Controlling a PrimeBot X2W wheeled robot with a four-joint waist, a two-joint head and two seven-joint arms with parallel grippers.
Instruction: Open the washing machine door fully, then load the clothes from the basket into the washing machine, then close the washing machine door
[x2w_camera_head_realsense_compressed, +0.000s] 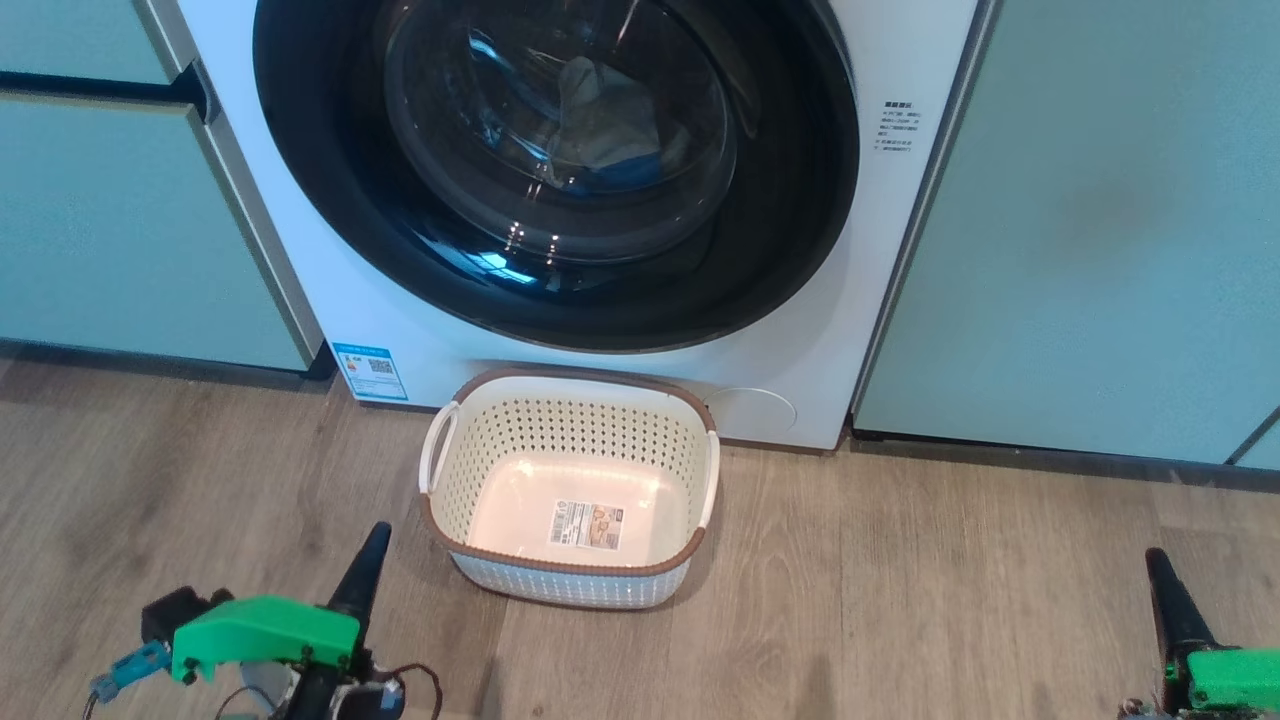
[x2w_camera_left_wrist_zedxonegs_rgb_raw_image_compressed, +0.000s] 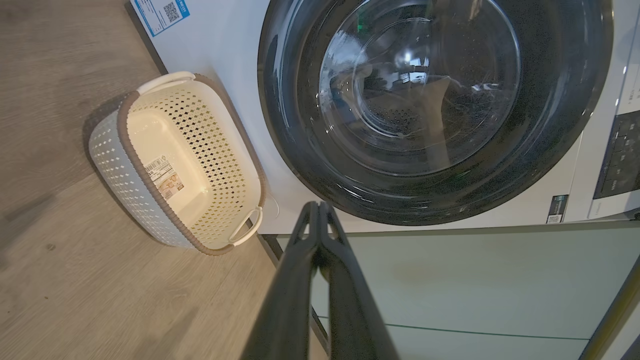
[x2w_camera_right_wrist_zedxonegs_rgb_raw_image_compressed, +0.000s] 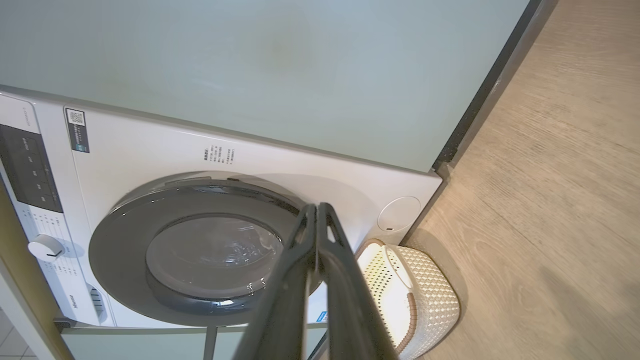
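The washing machine door (x2w_camera_head_realsense_compressed: 556, 150) sits flush against the front of the washing machine (x2w_camera_head_realsense_compressed: 890, 260), its glossy black rim closed all round as far as the head and right wrist views show. Through the glass bowl a crumpled pale cloth with a blue part, the clothes (x2w_camera_head_realsense_compressed: 600, 120), lies inside the drum. Just in front of the machine, on the wooden floor (x2w_camera_head_realsense_compressed: 900, 600), stands the basket (x2w_camera_head_realsense_compressed: 570, 590), upright and bare inside except for a label on its bottom. The left gripper (x2w_camera_head_realsense_compressed: 375, 535) hangs low to the left of the basket and apart from it, fingers clenched together on nothing. The right gripper (x2w_camera_head_realsense_compressed: 1157, 558) is well off to the right, likewise pressed shut and empty. Pale green cabinets (x2w_camera_head_realsense_compressed: 1100, 200) flank the machine on both sides. Judging by this, loading is done and the door-closing step looks finished. The next move calls for little more than checking that the latch has caught and keeping both arms clear.
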